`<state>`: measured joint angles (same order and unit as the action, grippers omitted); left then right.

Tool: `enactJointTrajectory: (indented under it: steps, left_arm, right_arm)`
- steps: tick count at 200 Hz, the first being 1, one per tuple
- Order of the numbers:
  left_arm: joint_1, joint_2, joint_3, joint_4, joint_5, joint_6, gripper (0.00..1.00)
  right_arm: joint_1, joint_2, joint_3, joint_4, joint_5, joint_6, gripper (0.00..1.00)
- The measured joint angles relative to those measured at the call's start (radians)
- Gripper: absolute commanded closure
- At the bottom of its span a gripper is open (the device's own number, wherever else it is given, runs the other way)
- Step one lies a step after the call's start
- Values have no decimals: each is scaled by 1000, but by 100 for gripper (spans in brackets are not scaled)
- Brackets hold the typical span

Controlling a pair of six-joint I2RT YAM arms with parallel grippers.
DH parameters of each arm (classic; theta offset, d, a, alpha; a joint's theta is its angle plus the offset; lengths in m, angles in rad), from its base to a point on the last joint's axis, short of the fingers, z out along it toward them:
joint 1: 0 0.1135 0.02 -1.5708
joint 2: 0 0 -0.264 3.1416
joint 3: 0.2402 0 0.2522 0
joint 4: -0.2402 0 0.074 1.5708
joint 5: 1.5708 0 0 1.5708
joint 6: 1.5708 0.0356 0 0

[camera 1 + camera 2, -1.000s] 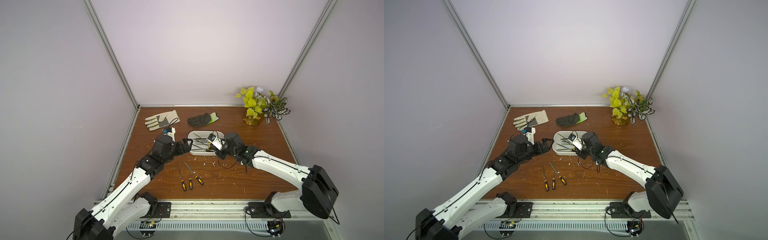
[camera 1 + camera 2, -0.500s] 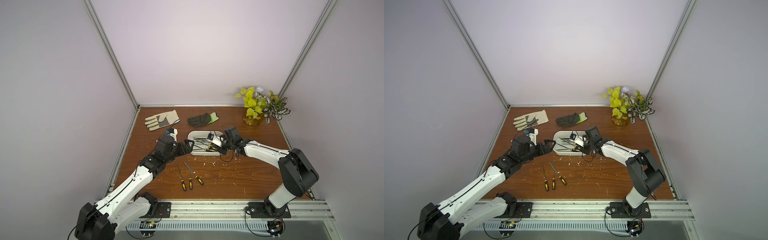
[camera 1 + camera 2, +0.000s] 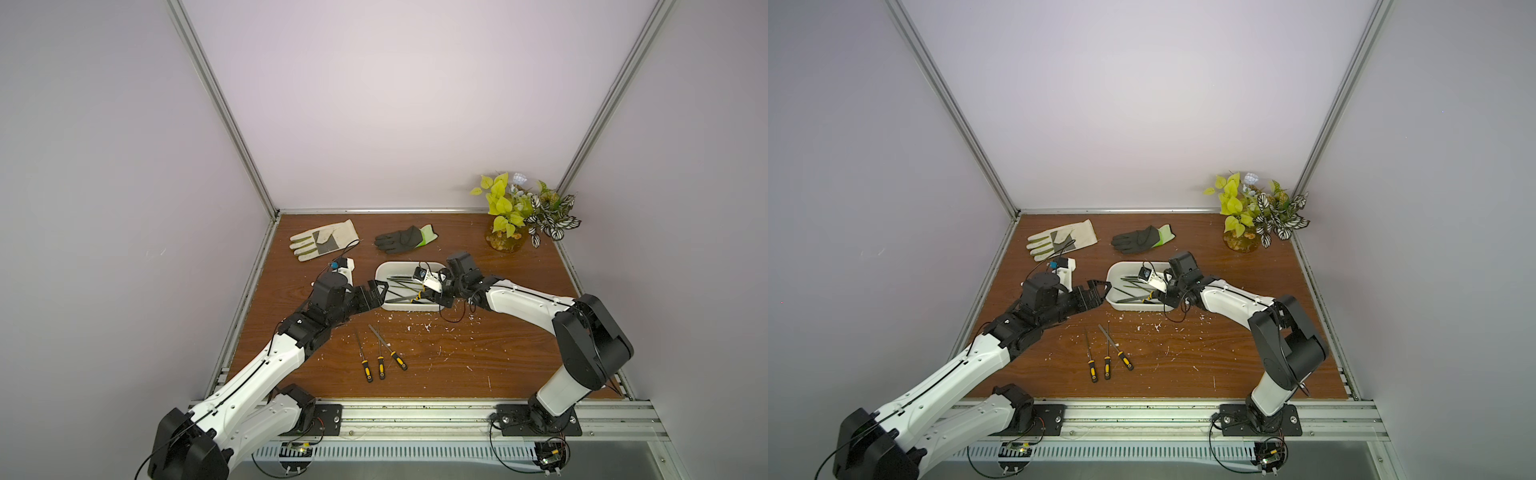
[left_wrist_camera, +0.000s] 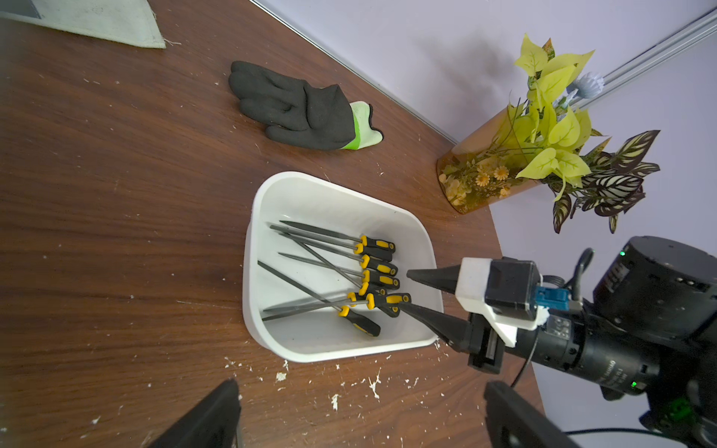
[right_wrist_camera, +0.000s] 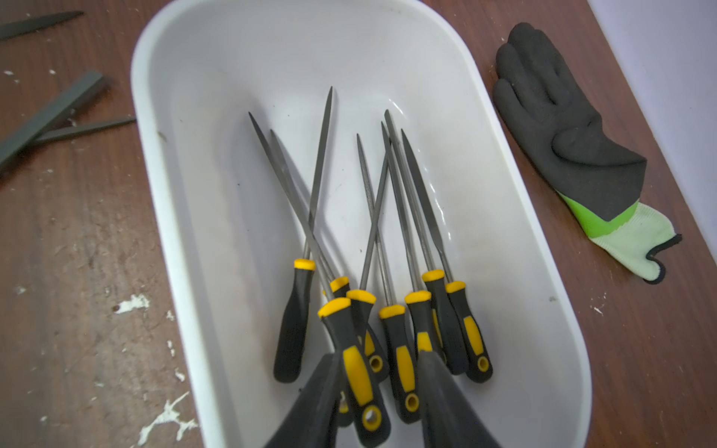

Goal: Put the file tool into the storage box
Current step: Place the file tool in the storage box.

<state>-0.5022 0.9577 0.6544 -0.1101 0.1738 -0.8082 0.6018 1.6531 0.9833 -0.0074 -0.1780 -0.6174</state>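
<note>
**Desk:** What has changed at the right gripper (image 5: pixel 378 358) over the box (image 5: pixel 167 201)?

**Reporter:** Its jaws, clamped shut a moment ago, now stand partly apart. The file (image 5: pixel 355 341) lies between them, with its handle resting on the pile (image 5: pixel 411 271) of others in the box. One finger may touch it, but nothing pinches it.

**Desk:** So is it delivered?

**Reporter:** It looks that way, since this file sits inside the box. The gripper now needs to lift clear without dragging the handle out.

**Desk:** And the left gripper (image 3: pixel 379 293)?

**Reporter:** It is wide open and empty, just beside the box's end. The spare files (image 3: pixel 380 353) lie on the counter (image 3: pixel 498 353), three in all and well apart from the box, so more trips seem likely.
</note>
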Motion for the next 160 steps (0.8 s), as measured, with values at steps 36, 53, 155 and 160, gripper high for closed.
enactJointTrajectory:
  steps: [36,53,155,160]
  left_arm:
    - [0,0,-3,-2,-8,0,0]
    - [0,-2,-14,-2,-16,1,0]
    - [0,-6,-113,0,-31,-19,0]
    - [0,-6,-113,-1,-37,-19,0]
  right_arm:
    - [0,-68,0,13,24,76,57]
    - [0,-145,-10,30,17,146,54]
    - [316,-337,-232,81,148,780,56]
    - [343,-335,-251,89,152,808,56]
